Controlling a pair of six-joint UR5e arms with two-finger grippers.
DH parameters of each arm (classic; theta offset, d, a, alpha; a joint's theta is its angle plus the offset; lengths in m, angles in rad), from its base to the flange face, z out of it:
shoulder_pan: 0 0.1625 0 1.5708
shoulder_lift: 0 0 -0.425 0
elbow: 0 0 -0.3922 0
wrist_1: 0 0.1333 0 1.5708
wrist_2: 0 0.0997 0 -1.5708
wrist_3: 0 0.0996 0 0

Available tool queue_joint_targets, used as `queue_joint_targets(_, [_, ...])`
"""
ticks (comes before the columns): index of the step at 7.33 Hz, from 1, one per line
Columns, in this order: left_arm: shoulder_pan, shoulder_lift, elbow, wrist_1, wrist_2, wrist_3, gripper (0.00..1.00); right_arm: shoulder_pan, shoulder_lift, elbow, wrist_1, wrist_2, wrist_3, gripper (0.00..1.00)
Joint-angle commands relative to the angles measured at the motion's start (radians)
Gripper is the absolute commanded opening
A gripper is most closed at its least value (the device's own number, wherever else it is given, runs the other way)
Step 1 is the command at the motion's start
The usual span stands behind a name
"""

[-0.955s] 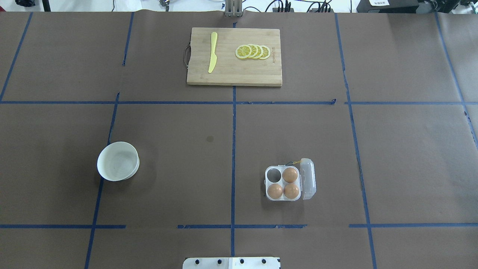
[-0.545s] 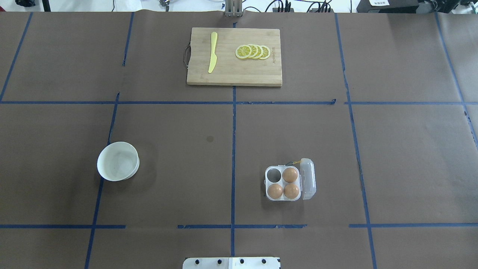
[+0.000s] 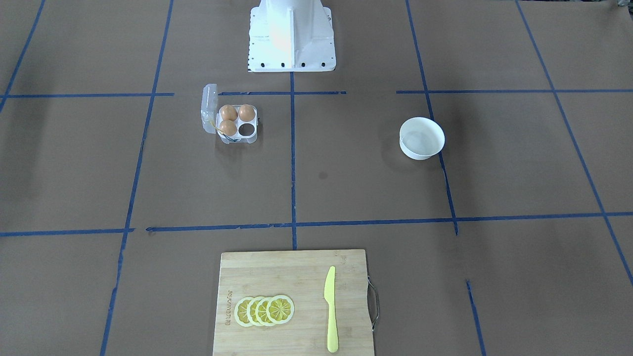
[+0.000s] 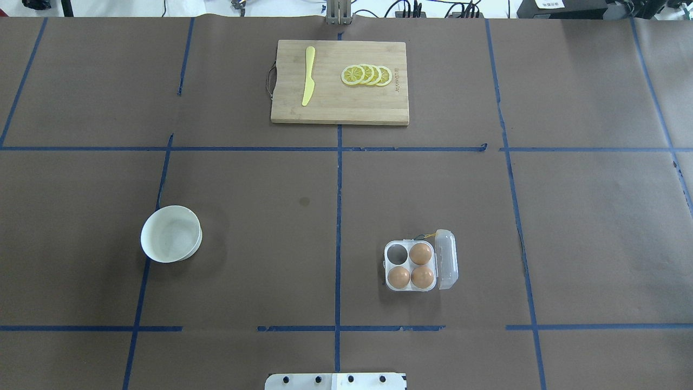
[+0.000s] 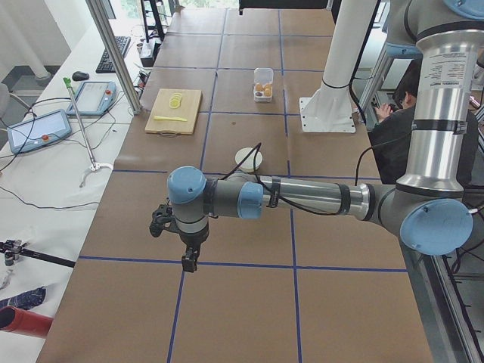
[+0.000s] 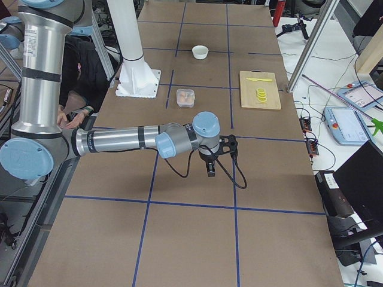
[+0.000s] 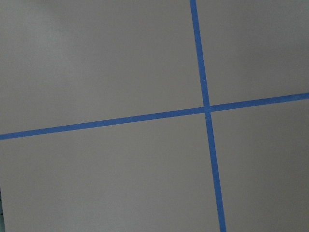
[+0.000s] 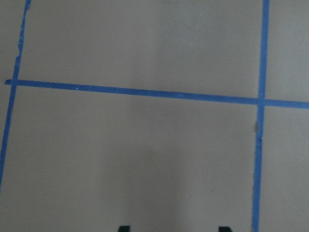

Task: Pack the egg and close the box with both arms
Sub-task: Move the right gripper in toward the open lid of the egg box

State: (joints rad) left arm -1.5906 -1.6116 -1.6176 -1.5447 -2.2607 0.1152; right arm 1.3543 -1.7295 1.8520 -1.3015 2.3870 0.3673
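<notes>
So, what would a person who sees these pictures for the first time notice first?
Probably the clear box near the robot's base, right of the middle line, lid open, with three brown eggs and one empty cell. Then the wooden board at the far edge with lemon slices and a yellow knife, and the white bowl on the robot's left.

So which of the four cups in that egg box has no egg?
The cup farther from the robot's base, on the side away from the open lid; the other three each hold a brown egg.
</notes>
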Motion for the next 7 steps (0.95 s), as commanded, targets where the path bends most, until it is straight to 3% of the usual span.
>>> queue_joint_targets(1, [0.001, -0.005, -0.002, 0.000, -0.008, 0.001, 1.00, -0.193, -0.001, 0.045, 0.115, -0.011, 0.344, 0.35])
queue_joint_targets(3, [0.003, -0.014, -0.002, 0.000, -0.010, 0.000, 1.00, -0.436, 0.066, 0.131, 0.160, -0.130, 0.728, 0.24])
queue_joint_targets(4, [0.003, -0.019, -0.002, 0.000, -0.010, 0.000, 1.00, -0.520, 0.138, 0.130, 0.162, -0.172, 0.843, 0.19])
queue_joint_targets(7, [0.003, -0.030, -0.002, 0.001, -0.010, 0.000, 1.00, -0.694, 0.365, 0.128, 0.160, -0.276, 1.076, 0.18])
